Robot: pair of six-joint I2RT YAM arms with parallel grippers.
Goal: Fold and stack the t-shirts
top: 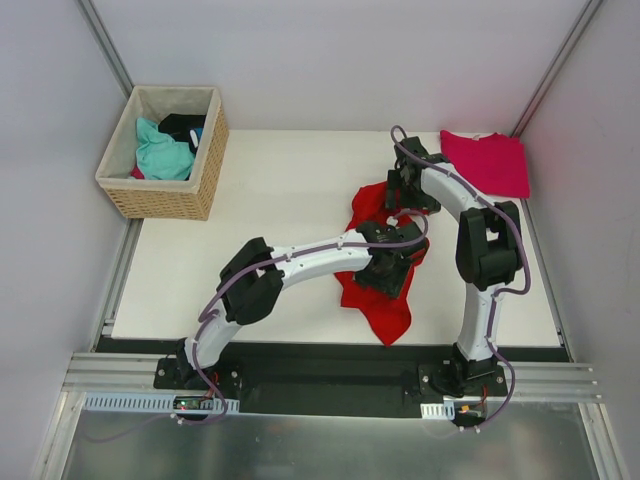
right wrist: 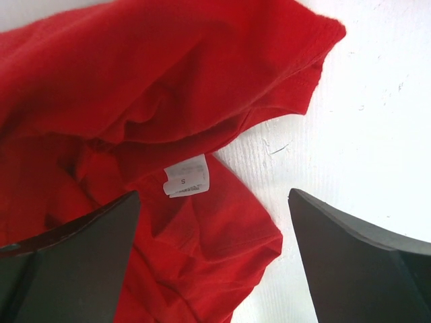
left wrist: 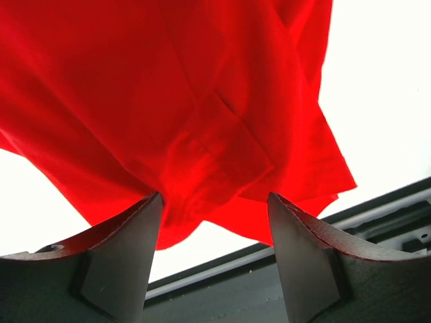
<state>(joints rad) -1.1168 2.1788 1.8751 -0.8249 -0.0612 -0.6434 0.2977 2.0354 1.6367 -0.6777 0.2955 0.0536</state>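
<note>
Top external view is showing the red t-shirt [top: 385,310] lying crumpled mid-right on the bench [top: 280,200], the left pincer [top: 386,270] over its near part and the right pincer [top: 400,195] above its neck label [right wrist: 186,179] both gaping empty, probably positioning to spread it, the pink t-shirt [top: 487,162] lying far right.

- White table top [top: 250,200], matte, evenly lit, soft shadows only.
- Pale grey walls [top: 340,50] on three sides; aluminium posts [top: 103,45] in the far corners.
- Wicker basket [top: 165,200] at far left corner.
- Brushed metal sheet [top: 320,445] beyond the near rail [top: 110,372].
</note>
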